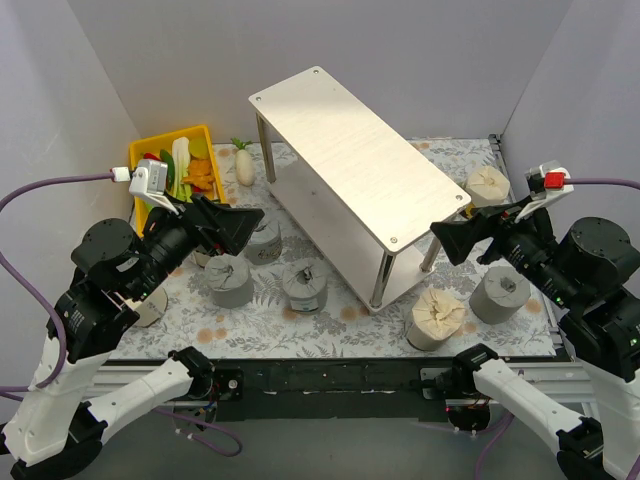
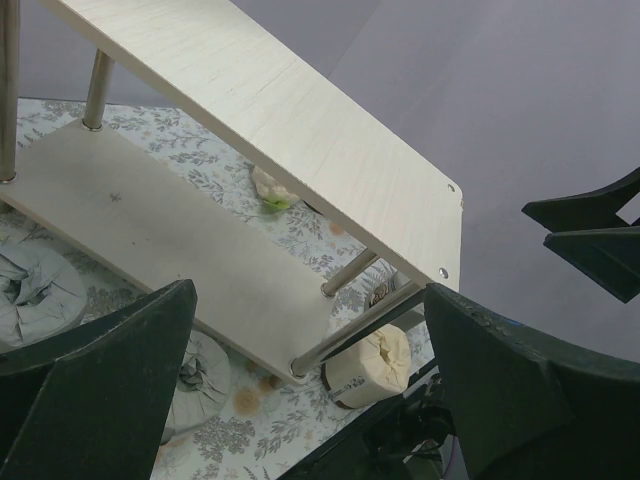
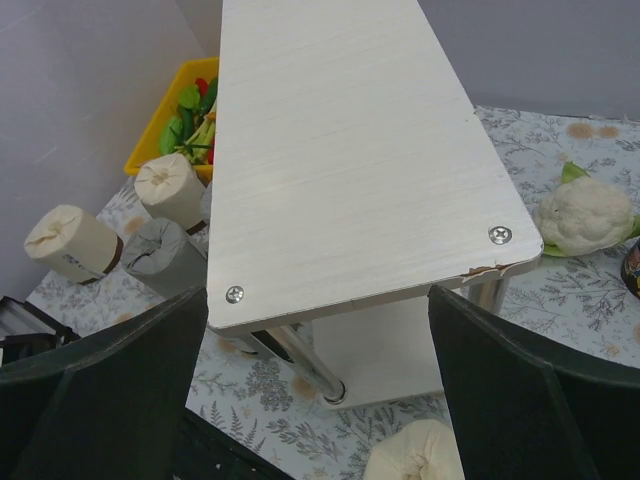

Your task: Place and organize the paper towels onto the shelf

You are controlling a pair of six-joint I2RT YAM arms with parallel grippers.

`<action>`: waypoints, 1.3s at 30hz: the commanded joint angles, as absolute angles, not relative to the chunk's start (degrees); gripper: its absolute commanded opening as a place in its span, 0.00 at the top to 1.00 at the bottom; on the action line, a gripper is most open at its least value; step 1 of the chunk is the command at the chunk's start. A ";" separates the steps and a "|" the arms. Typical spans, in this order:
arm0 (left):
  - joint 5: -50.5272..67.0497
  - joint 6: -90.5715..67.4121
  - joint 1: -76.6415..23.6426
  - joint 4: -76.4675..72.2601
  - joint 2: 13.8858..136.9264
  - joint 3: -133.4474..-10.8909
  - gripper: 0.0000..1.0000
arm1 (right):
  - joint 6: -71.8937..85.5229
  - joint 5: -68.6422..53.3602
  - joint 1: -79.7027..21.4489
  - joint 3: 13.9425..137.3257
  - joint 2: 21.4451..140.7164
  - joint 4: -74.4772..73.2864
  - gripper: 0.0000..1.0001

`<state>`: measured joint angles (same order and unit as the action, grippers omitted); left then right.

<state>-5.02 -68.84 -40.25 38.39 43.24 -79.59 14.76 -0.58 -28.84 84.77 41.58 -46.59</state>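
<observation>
Flanking the shelf (image 1: 350,170): left gripper (image 1: 250,228) and right gripper (image 1: 440,246), both wide, empty; paper towels (image 1: 305,285) on surrounding worktop (image 1: 260,322).

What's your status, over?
Left gripper, right gripper open, empty. Paper towels on table, none on shelf; both tiers bare. Radish near shelf's far end, not blocking.

Matt pale wood shelf (image 1: 350,160), silvery metal legs (image 1: 379,280)
</observation>
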 commanded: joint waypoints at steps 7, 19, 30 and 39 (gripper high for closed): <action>-5.45 -68.55 -40.43 38.76 43.15 -79.54 0.02 | 14.59 0.35 -28.56 85.87 38.24 -45.17 0.01; -10.45 -69.96 -40.43 41.75 43.33 -75.86 0.02 | 7.30 -14.66 -28.56 90.95 41.83 -48.51 0.06; -16.52 -74.35 -40.43 45.61 41.49 -67.59 0.02 | 10.45 -27.59 -28.56 108.80 59.13 -47.38 0.21; -25.14 -77.35 -40.43 46.68 36.13 -57.93 0.02 | 12.66 -21.47 -34.87 107.13 65.82 -43.24 0.28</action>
